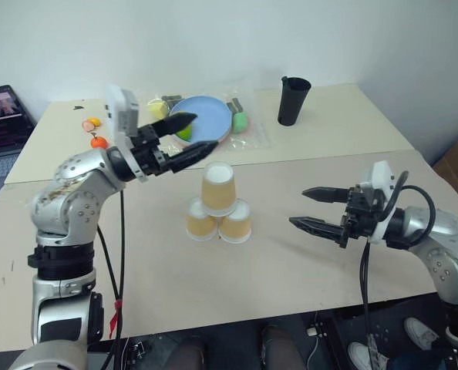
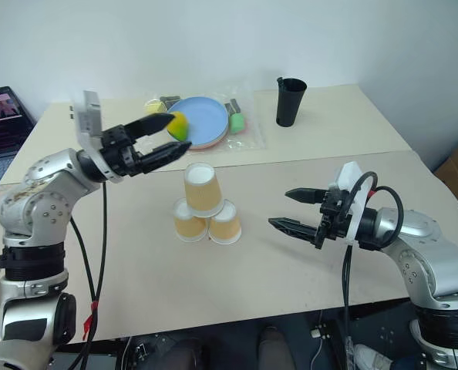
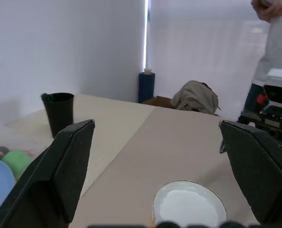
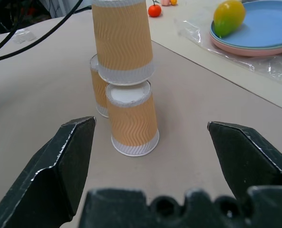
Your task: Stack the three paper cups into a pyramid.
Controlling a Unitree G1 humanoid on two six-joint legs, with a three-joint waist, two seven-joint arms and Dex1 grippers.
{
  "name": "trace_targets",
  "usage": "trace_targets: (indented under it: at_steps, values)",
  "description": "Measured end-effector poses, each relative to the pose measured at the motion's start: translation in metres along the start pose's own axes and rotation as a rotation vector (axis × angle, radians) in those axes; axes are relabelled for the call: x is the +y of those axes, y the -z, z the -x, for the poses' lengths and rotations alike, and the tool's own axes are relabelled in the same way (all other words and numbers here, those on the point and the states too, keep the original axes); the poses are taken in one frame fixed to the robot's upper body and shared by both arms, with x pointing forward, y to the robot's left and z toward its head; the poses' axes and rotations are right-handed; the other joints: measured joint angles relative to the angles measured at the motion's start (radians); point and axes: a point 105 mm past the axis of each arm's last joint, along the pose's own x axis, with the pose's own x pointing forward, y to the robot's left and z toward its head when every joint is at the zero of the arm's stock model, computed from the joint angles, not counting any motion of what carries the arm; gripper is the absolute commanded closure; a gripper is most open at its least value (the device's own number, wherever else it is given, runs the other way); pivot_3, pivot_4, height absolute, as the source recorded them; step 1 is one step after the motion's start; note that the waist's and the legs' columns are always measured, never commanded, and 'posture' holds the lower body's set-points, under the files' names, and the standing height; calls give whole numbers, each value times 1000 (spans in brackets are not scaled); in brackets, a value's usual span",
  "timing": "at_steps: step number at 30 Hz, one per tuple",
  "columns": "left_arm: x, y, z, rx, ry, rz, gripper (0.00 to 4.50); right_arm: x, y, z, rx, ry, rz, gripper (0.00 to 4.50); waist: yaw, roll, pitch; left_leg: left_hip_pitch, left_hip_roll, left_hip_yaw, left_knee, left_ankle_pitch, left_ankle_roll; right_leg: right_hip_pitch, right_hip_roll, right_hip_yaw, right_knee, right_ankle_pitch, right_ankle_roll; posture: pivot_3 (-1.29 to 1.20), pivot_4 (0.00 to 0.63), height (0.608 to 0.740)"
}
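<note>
Left gripper jaws wide, empty | right gripper jaws wide, empty

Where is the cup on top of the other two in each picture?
Left eye view: top cup, centre, on the two base cups.
Right eye view: top cup, left of centre.
Left wrist view: its white base, bottom middle.
Right wrist view: top cup, upper left.
Shared landmark: blue plate.

Three paper cups stacked at centre, one black cup at one o'clock, two plates at twelve.
</note>
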Motion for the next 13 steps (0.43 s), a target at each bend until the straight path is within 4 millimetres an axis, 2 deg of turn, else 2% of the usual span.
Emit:
trace_targets:
  at_steps: [4, 6, 8, 13]
  values:
    - [17, 34, 39, 116, -175, 37, 19, -6, 8, 10, 28, 36, -20, 70, 1, 0, 0, 0, 0, 0, 0, 0, 0, 0, 0, 0, 0, 0, 0, 0, 150, 734]
    - [24, 54, 57, 195, -269, 47, 19, -15, 14, 19, 35, 91, -28, 70, 6, 0, 0, -1, 0, 0, 0, 0, 0, 0, 0, 0, -1, 0, 0, 0, 150, 734]
    - [29, 67, 72, 234, -340, 54, 19, -24, 21, 27, 44, 149, -34, 70, 14, 0, 0, -1, 0, 0, 0, 0, 0, 0, 0, 0, -1, 0, 0, 0, 150, 734]
    - [41, 85, 99, 216, -512, 84, 19, -49, 65, 50, 82, 355, -115, 70, 18, 0, 0, 1, 0, 1, 0, 0, 0, 1, 0, 0, 0, 0, 0, 0, 150, 734]
